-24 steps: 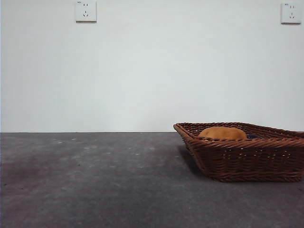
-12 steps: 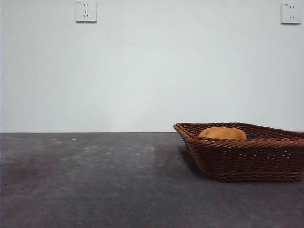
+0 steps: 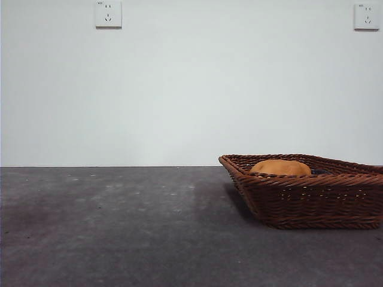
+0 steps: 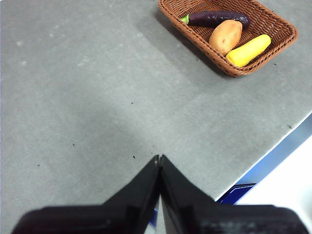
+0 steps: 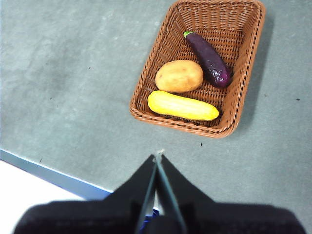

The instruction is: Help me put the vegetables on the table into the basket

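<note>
Nothing in the basket had shifted over the last second: the potato (image 5: 179, 76), squash (image 5: 183, 106) and eggplant (image 5: 208, 58) lay in the basket (image 5: 146, 92), while the left gripper (image 4: 159, 160) and right gripper (image 5: 158, 157), both closed and empty, hung above the table (image 4: 87, 97), so the task looked finished.

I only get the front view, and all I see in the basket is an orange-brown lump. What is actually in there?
Observer: That lump is the potato. A yellow squash lies beside it in the basket.
Operator: Anything else in there?
Observer: A purple eggplant lies on the potato's other side.
Operator: Where are the arms? I see none.
Observer: Both are raised over the table. The left end effector and the right end effector are shut and hold nothing.
</note>
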You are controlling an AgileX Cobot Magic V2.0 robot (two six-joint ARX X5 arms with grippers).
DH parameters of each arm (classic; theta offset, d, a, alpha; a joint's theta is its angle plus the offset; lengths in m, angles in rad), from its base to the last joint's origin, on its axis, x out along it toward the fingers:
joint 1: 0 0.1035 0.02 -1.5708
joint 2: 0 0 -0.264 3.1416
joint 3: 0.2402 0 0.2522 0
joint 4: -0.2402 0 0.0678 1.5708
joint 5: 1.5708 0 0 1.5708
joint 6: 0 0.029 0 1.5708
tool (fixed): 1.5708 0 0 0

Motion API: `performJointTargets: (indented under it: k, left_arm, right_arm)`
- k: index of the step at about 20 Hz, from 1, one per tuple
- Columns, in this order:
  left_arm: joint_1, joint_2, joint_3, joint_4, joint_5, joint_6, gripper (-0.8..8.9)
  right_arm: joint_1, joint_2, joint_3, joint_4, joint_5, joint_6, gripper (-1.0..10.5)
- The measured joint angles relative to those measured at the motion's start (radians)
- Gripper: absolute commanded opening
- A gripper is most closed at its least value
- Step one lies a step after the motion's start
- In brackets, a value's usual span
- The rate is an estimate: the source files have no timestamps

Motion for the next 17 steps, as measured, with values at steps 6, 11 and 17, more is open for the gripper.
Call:
performJointTargets:
  k: [6,11,17]
  left_arm:
    - [0.0,0.002,0.0,0.0,0.0,0.0,-0.04]
    - [0.0,0.015,0.0,0.0,0.0,0.0,-0.04]
    - [0.0,0.052,0.0,-0.009,-0.003,0.018,-0.04]
  right_arm:
    - [0.0,0.006,0.0,-0.006,0.024,0.0,0.0]
    - [0.0,0.04,0.0,-0.006,0.053,-0.003,0.0]
    - [0.0,0.125,0.0,-0.006,0.053,-0.003,0.0]
